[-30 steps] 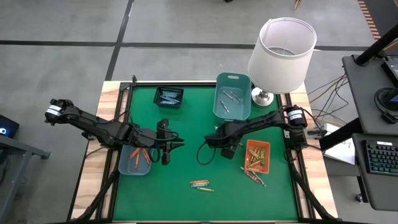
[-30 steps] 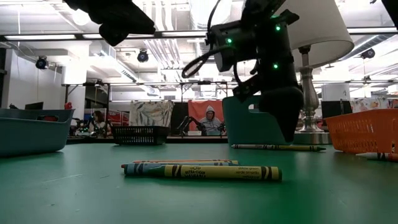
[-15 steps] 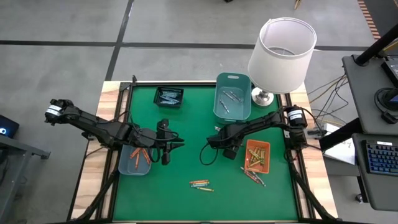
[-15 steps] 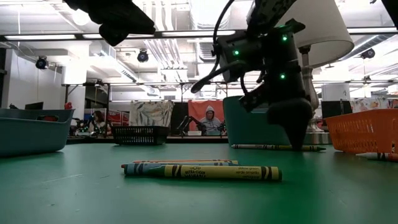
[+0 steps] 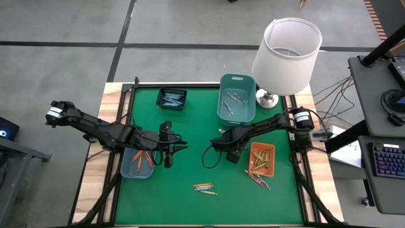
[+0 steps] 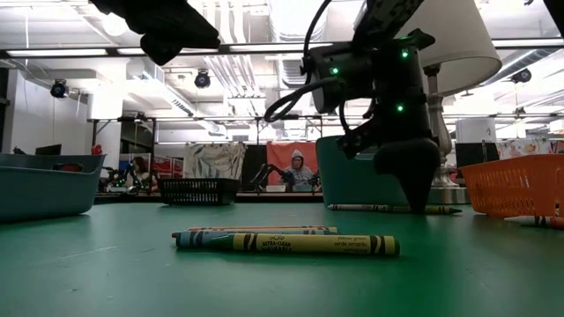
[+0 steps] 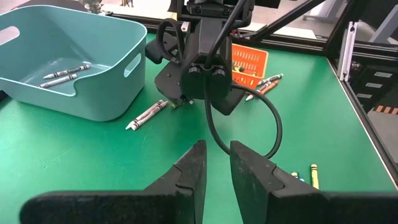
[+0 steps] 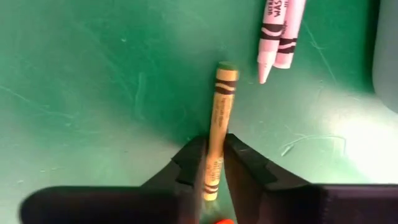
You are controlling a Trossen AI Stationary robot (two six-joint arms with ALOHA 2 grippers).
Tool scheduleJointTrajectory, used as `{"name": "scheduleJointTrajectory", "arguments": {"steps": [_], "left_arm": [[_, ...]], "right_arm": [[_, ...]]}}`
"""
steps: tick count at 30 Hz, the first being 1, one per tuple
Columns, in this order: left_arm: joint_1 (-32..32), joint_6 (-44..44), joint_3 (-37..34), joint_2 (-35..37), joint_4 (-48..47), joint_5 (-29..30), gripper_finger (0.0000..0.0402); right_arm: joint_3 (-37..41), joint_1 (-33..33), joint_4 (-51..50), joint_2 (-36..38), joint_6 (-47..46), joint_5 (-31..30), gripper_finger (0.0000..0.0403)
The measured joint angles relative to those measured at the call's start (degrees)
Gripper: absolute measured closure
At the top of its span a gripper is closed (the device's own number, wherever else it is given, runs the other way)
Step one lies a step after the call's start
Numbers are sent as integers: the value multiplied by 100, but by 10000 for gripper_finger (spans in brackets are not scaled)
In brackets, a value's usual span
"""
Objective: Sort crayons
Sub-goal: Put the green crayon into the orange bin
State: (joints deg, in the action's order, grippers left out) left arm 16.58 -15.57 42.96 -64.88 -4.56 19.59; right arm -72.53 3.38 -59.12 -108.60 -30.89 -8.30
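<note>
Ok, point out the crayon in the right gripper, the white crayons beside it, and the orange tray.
yellowish crayon (image 8: 219, 109): right wrist view, mid-shaft.
white crayons (image 8: 278, 34): right wrist view, label band.
orange tray (image 5: 261, 158): high view, inside floor.

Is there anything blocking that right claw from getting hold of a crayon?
Nothing visible does. The right gripper is already closing its fingers around a yellowish crayon lying on the green table. Two white crayons lie just beyond its tip, apart from it.

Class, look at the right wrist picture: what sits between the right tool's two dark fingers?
A slim yellowish-tan paper-wrapped crayon sits between the right tool's fingers, over the green table mat; the right wrist view shows it.
</note>
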Motion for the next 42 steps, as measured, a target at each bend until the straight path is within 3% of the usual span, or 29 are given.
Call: {"name": "scheduleJointTrajectory", "arguments": {"steps": [6, 22, 29, 42], "left_arm": [[0, 0, 0, 0, 0, 0, 348], [0, 0, 0, 0, 19, -2, 348], [0, -17, 0, 0, 35, -4, 348], [0, -155, 0, 0, 186, -24, 348]], "right_arm": [[17, -2, 10, 2, 45, 44, 391], [-703, 291, -450, 338, 152, 170, 394], [-892, 709, -711, 782, 486, 577, 394], [-232, 1710, -1370, 1872, -207, 896, 394]]}}
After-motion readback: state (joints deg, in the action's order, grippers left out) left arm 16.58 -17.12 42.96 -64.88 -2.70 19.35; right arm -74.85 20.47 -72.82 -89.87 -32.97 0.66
